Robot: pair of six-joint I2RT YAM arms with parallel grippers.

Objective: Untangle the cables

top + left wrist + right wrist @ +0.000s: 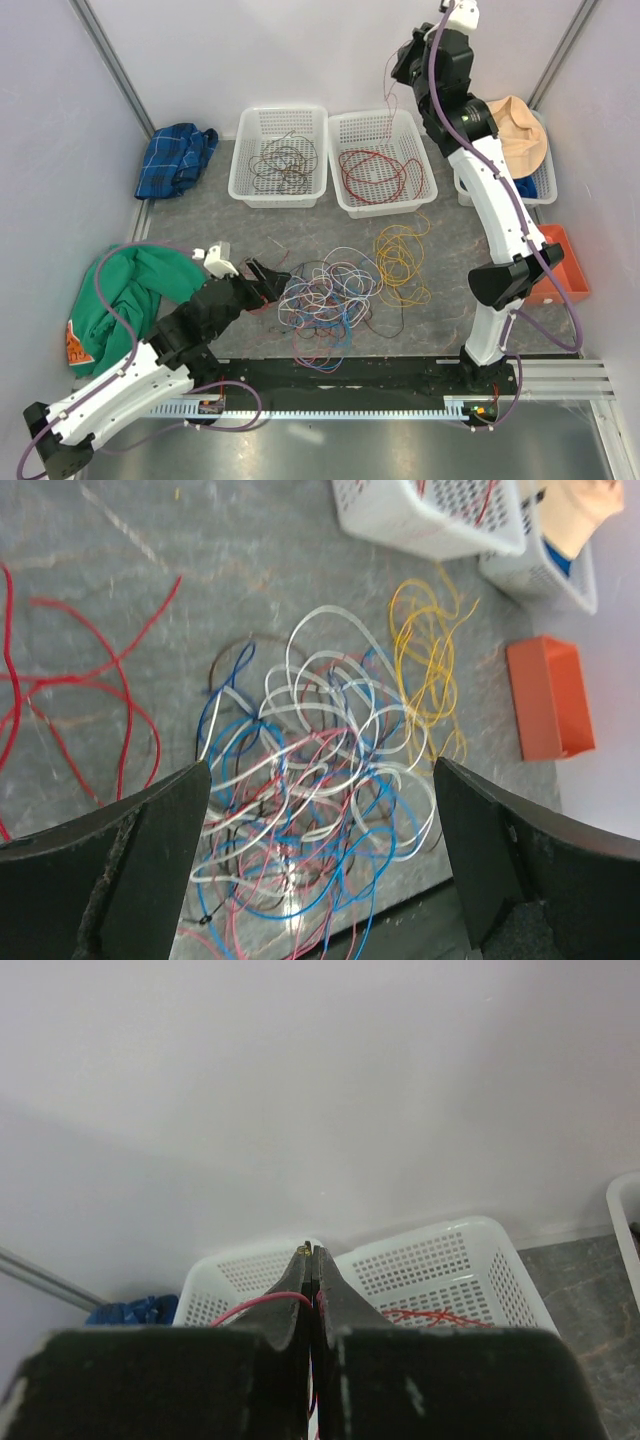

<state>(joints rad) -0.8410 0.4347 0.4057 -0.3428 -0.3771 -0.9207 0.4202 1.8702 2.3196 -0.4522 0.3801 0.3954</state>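
Clamped on a red cable [255,1307], your right gripper [310,1252] hangs above the red-cable basket [430,1265], likely to sort it there; your left gripper [320,770] gapes empty over the tangle [325,300] near that basket.

Blue plaid cloth [175,158], green cloth [130,290], orange box [560,270], white perforated baskets [280,110], red cables [375,180], brown cables [285,165], yellow cables [400,255], a white-blue-pink tangle [320,300].
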